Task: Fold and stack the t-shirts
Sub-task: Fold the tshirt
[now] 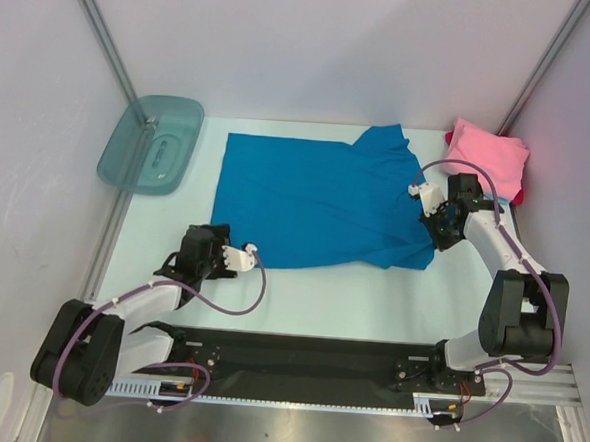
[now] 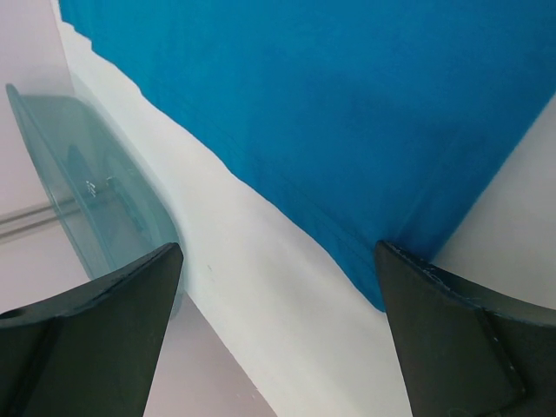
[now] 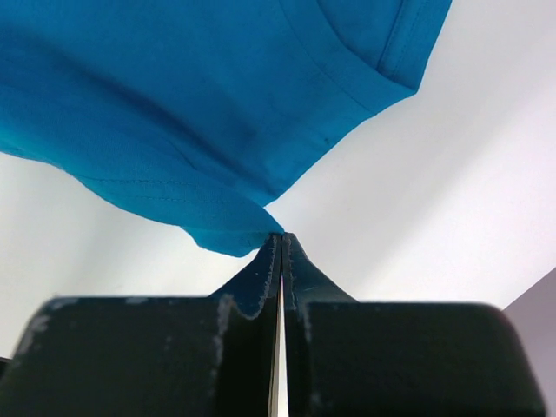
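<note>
A bright blue t-shirt (image 1: 316,197) lies spread across the middle of the table, its right side rumpled and drawn up. My right gripper (image 1: 437,230) is at that right edge. In the right wrist view it (image 3: 281,234) is shut, with a fold of the blue t-shirt (image 3: 174,113) pinched at its tips and lifted off the table. My left gripper (image 1: 214,234) stands open at the shirt's near left corner. In the left wrist view the left gripper (image 2: 278,252) has bare table between its fingers, and the blue t-shirt's (image 2: 347,104) corner lies by the right finger. A folded pink t-shirt (image 1: 487,158) tops a small pile at the back right.
A translucent teal tub (image 1: 151,144) stands at the back left, against the wall; in the left wrist view the tub (image 2: 95,191) shows beside the left finger. A red edge (image 1: 518,198) peeks from under the pink shirt. White walls close in on three sides.
</note>
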Controlling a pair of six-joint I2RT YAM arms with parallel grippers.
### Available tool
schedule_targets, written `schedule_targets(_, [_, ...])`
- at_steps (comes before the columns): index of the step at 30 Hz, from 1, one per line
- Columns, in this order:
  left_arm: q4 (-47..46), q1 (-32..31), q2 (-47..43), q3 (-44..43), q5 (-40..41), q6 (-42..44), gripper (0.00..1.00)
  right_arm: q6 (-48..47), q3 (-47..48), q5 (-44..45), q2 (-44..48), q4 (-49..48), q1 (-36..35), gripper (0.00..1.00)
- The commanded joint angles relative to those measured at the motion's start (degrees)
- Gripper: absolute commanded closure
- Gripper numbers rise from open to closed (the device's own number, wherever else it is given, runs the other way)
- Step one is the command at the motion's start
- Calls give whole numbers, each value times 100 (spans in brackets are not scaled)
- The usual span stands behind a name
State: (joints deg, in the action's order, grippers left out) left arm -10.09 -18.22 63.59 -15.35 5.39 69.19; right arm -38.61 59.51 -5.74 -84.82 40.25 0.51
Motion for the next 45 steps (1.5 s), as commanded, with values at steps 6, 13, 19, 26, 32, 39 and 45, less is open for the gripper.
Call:
schedule_targets(6, [2695,73,-882,-152,-1013,384,0,-33,35,205,115,-158,-25,100])
schedule_targets(13, [3654,73,-1552,-319,-908,587,0,11,52,178,79,-193,-25,100])
schedule_targets(19, [2902,73,-1219,57,-575,798,0,38,35,143,149,-167,-34,100])
schedule_targets(26, [2125,73,-261,24,-310,675,6,20,-27,134,246,-140,-25,100])
schedule_targets(32, [2169,73,30,-161,-407,648,20,-6,-9,152,273,-166,27,100])
schedule_targets(39, [2476,73,4,-222,-643,666,39,-6,26,187,229,-202,45,100])
schedule_targets(45, [2626,73,162,-266,-671,666,100,-15,44,231,185,-254,37,100])
